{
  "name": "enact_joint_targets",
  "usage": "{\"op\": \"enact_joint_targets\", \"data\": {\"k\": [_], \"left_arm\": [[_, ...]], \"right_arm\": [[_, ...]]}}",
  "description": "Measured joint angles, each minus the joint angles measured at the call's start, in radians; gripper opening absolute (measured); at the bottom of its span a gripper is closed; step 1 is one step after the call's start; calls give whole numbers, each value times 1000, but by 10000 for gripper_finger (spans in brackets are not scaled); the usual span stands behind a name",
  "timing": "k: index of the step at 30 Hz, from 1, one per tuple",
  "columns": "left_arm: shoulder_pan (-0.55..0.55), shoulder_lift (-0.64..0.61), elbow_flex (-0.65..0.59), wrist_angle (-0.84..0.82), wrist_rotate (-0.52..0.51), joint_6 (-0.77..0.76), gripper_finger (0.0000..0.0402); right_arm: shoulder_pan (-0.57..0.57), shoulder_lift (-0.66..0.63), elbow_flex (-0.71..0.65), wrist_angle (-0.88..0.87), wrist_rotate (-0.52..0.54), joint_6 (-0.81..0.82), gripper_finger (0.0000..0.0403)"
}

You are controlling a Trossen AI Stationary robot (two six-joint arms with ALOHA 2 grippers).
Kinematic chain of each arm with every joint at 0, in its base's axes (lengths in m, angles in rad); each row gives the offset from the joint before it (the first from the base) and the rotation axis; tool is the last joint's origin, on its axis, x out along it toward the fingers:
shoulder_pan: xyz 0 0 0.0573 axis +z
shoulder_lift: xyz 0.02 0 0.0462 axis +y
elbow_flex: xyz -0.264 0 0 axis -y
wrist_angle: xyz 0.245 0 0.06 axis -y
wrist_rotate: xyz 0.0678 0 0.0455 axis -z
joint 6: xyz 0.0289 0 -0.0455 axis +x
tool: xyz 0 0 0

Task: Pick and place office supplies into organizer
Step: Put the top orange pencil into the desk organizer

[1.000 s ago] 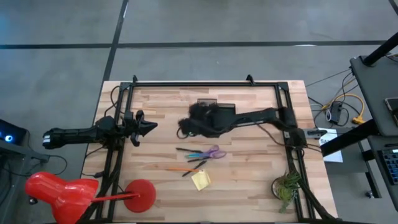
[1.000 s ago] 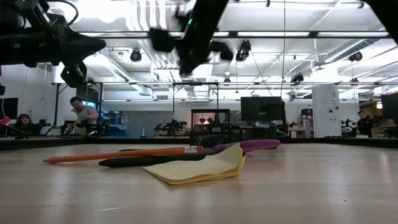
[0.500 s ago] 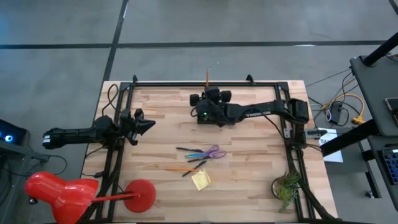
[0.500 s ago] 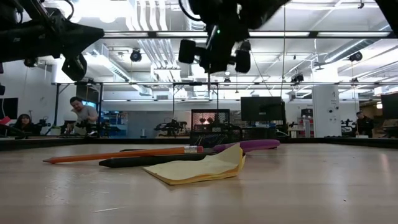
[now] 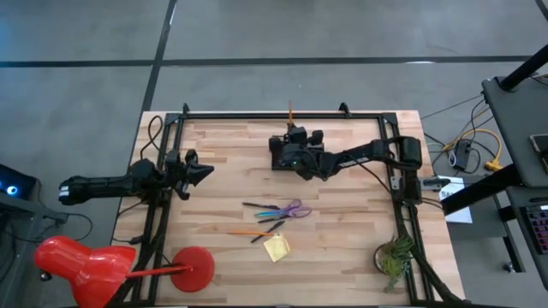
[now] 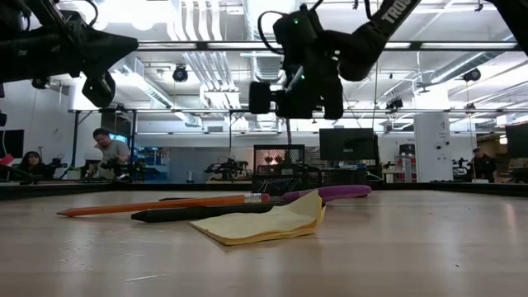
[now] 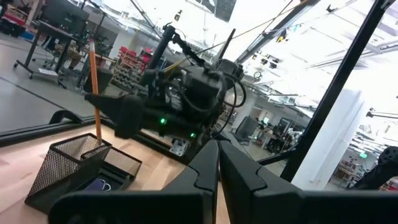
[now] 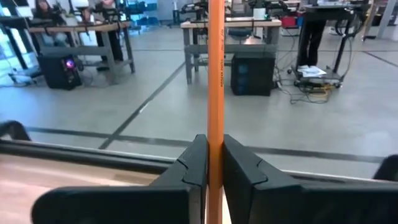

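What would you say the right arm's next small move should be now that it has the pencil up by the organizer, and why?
Probably a short, straight lowering. The right gripper is shut on the orange pencil, holding it upright over the organizer at the table's far edge. In the left wrist view the pencil's lower end appears to reach a mesh compartment, so easing it down before opening should seat it. The left gripper waits at the left side.

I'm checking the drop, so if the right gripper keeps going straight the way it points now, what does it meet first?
The right gripper, fingers shut on the orange pencil, points out past the table's far edge. Beyond that the way looks free, with open floor before the workbenches further off, though depth is hard to judge.
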Motion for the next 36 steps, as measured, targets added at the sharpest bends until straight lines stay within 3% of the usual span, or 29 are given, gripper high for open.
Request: {"op": "enact_joint_targets", "data": {"k": [14,20,28,36], "left_arm": [[0,0,0,-1,0,0,0],[0,2,0,-1,0,0,0],[0,2,0,-4,0,0,0],[0,2,0,-3,0,0,0]], "right_arm": [[-31,4,-103,75,-27,46,26],[-54,5,-116,195,-127,-62,27],[-55,5,-107,186,-252,-120,29],[-55,5,-127,178,-293,-129,29]]}}
